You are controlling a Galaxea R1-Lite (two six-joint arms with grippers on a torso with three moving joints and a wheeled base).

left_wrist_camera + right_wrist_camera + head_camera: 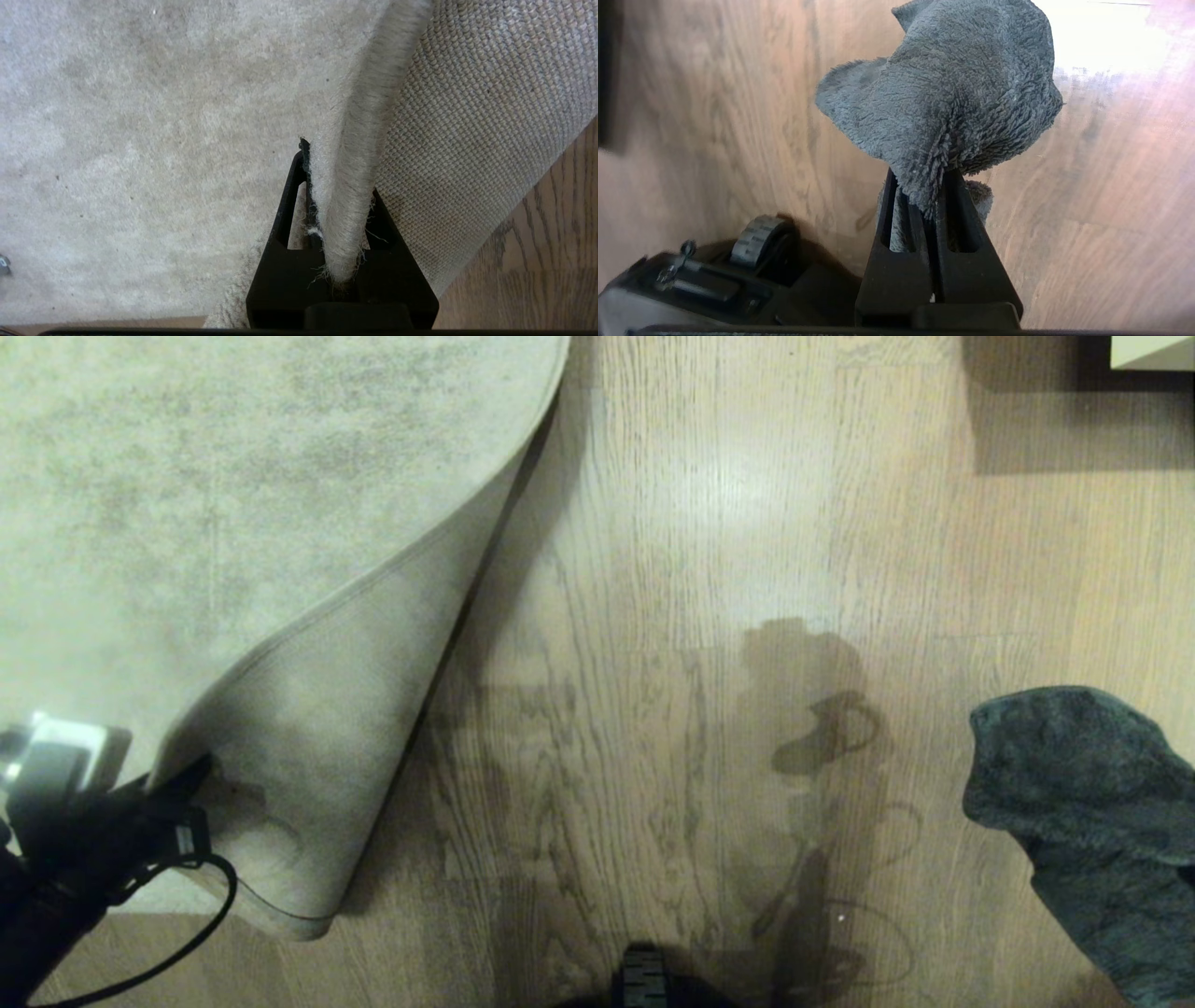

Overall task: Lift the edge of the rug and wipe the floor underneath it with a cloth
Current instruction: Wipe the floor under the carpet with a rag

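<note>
Head view: no brand, label or readable writing on anything. Left tool (191, 784) sits low at the left edge, arm and black cable trailing below it, tool pinching the corner of the rug (187, 504). That corner is peeled up and folded back over the pile side, tan backing (336, 737) facing up, bound edge running diagonally across the fold. Floor (709, 523) lies bare beside the fold, wood-grain planks with a bright glare patch and arm shadows on it. Cloth (1092, 821) hangs at the right edge, above the floor, well apart from the rug; the right tool itself is out of frame in this view. Part of the robot base (644, 980) shows at bottom centre.

Left wrist view: left tool (338, 205) pressed onto the rug edge (355, 154), frayed fibres between the fingers, woven backing (467, 116) curling away, floor (551, 242) beside it.

Right wrist view: right tool (924, 200) clamped on the cloth (952, 93), fuzzy grey bunch flaring past the fingertips, floor (1087, 210) beyond, base wheel (759, 235) nearby.
</note>
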